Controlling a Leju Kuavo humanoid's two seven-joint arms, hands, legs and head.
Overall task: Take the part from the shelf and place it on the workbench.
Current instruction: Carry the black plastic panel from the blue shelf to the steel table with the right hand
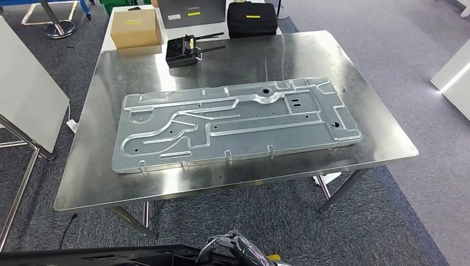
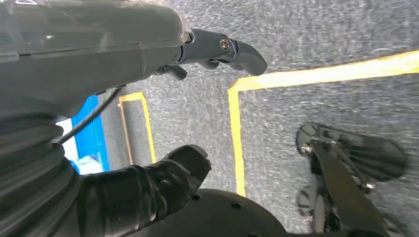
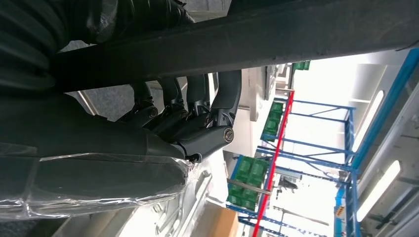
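A long black part [image 1: 111,256] lies across the bottom edge of the head view, in front of the steel workbench [image 1: 366,116] and short of its near edge. My right hand [image 1: 235,249] grips it at one end. In the right wrist view the fingers [image 3: 197,106] curl around the dark bar [image 3: 257,42]. My left hand [image 2: 108,59] hangs over the carpet, holding nothing, with its thumb [image 2: 168,177] and fingers [image 2: 232,49] apart. A large stamped silver panel [image 1: 233,124] lies flat on the middle of the workbench.
At the bench's far end stand a cardboard box [image 1: 136,27], a black device with antennas [image 1: 183,51], a grey case [image 1: 191,12] and a black bag [image 1: 251,19]. A white board [image 1: 25,105] leans at the left. Yellow tape [image 2: 237,128] marks the carpet.
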